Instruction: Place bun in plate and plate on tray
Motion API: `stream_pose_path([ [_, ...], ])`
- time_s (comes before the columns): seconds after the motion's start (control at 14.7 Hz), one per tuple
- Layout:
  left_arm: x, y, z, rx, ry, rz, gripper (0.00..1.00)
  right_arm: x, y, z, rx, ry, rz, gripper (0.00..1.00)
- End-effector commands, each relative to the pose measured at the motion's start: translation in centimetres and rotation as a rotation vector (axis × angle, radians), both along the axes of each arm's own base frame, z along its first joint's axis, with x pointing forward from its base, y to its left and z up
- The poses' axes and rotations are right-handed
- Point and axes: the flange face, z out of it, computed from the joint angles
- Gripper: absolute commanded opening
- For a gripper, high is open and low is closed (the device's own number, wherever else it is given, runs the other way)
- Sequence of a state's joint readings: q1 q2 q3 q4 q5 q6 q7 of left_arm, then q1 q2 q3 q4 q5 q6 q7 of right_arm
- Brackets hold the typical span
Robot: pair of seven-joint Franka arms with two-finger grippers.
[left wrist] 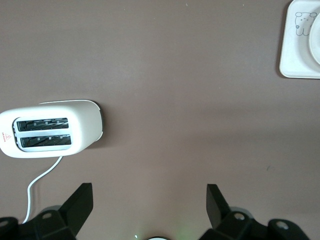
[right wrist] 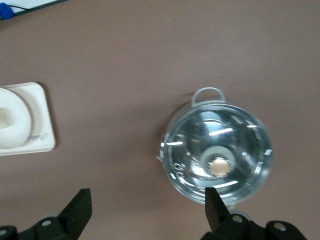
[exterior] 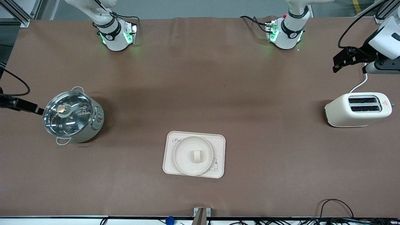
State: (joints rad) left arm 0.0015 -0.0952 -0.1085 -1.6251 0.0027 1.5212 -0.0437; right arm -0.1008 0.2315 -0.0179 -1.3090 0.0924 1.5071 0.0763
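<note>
The cream-white bun (exterior: 197,156) lies in the middle of the round plate (exterior: 184,162). The plate rests on the rectangular tray (exterior: 218,140), which lies toward the front camera's edge of the table, midway between the arms. A corner of the tray also shows in the left wrist view (left wrist: 296,55) and in the right wrist view (right wrist: 40,115), where part of the plate (right wrist: 17,122) shows too. My left gripper (exterior: 337,65) is open and empty, up over the table by the toaster, at the left arm's end. My right gripper (exterior: 37,109) is open and empty beside the pot, at the right arm's end.
A white toaster (exterior: 357,109) with its cord stands at the left arm's end and shows in the left wrist view (left wrist: 50,129). A steel pot with a glass lid (exterior: 73,116) stands at the right arm's end and shows in the right wrist view (right wrist: 217,152). Cables lie along the table's front edge.
</note>
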Motion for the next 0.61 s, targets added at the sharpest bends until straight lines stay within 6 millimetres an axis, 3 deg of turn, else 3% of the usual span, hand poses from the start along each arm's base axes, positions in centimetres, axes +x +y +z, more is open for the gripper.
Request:
stream_pose_path([
  [0.0, -0.1, -0.2, 0.5, -0.016, -0.010, -0.002, 1.00, -4.2, 1.2, 3.2, -0.090, -0.011, 0.069, 1.00],
  [0.27, 0.2, -0.2, 0.7, -0.017, -0.016, -0.016, 1.00, -8.8, 1.8, 5.6, -0.127, -0.008, 0.120, 1.00],
  [0.55, 0.8, -0.2, 1.1, -0.014, -0.023, -0.010, 1.00, -9.4, -0.2, 5.6, -0.125, 0.018, 0.149, 1.00],
])
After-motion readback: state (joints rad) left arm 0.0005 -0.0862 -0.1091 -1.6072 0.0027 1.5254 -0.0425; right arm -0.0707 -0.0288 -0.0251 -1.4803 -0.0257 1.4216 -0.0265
